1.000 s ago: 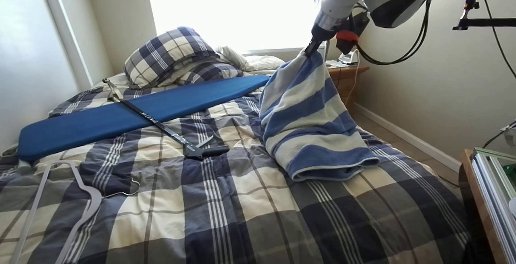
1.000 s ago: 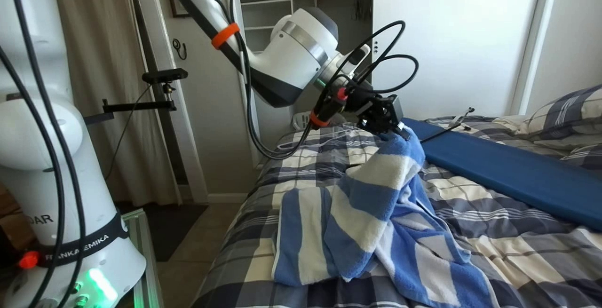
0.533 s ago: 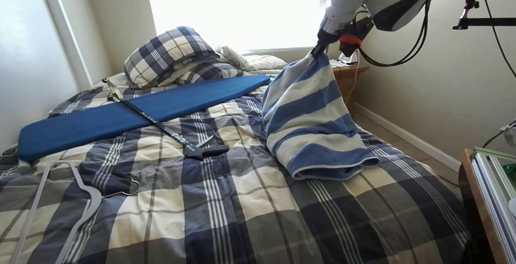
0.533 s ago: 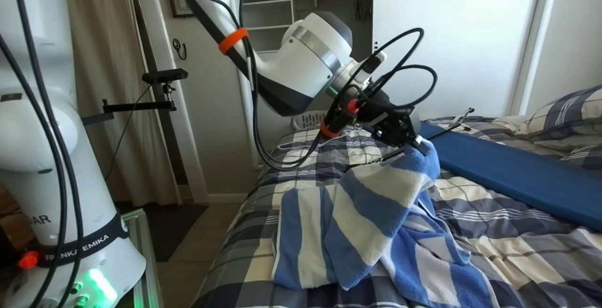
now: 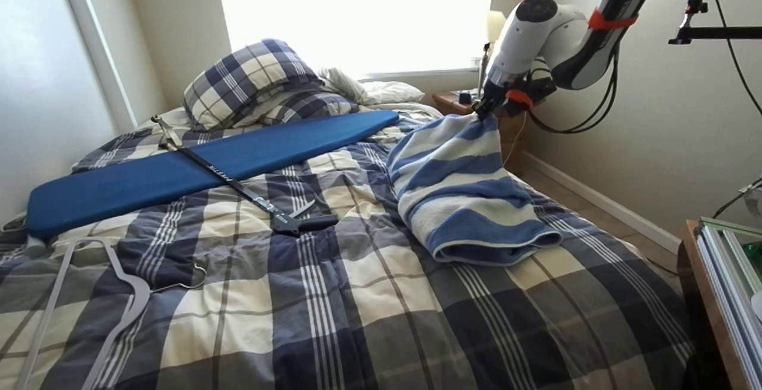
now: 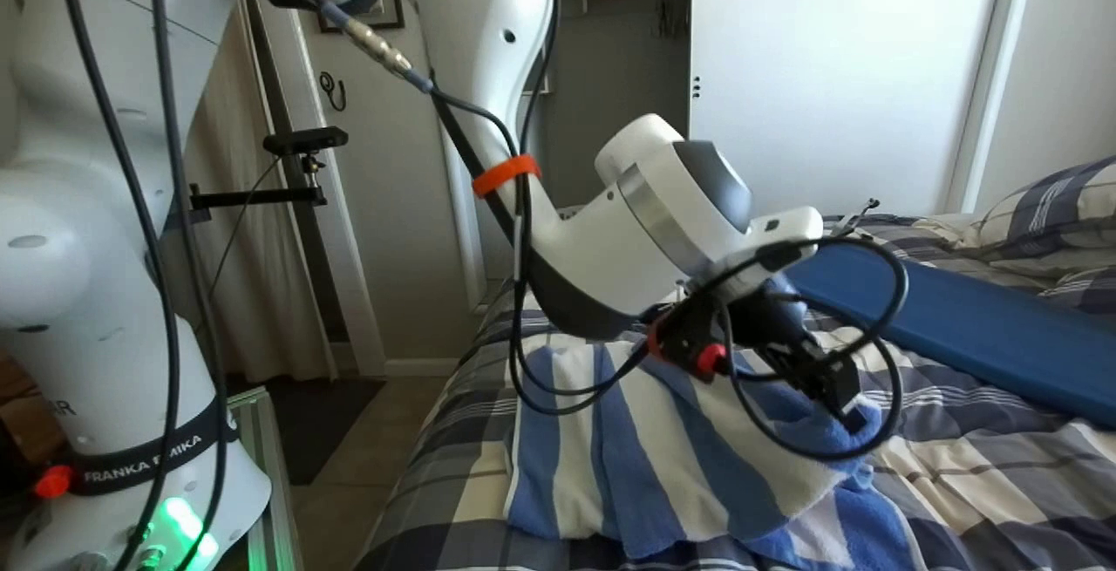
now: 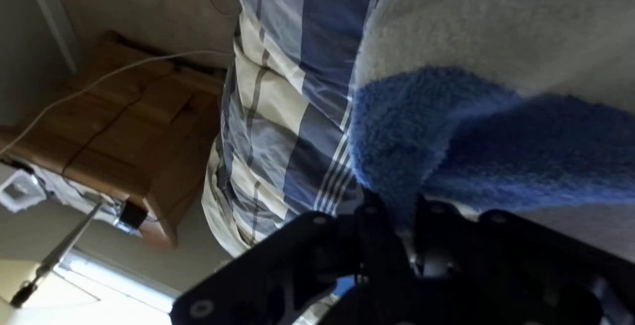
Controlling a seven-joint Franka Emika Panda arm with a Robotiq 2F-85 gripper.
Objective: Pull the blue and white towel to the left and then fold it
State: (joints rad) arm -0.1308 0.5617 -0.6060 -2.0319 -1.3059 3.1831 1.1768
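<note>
- Plaid bedspread (image 5: 238, 330) in navy, grey and cream spreads below a bright window (image 5: 357, 15), with matching pillows (image 5: 250, 89) heaped at the far end.
- Long and flat, a blue pad (image 5: 131, 190) lies across the bedspread; a black reacher (image 5: 229, 180) crosses over it, handle on the plaid.
- Near the pad, a pale hanger (image 5: 141, 290) lies flat.
- Blue and white towel (image 5: 464, 193) rests on the bedspread, close to one edge, apart from the pad; its upper end rises to a peak, its hemmed end lies on the plaid.
- Gripper (image 7: 396, 206) is clamped on the towel's raised end, its jaws close together on either side of a pinched blue fold.
- White arm (image 6: 575, 266) reaches down over the towel, hiding part of it in an exterior view.
- Wooden nightstand (image 7: 134, 121) stands beyond the bedspread's edge in the wrist view.
</note>
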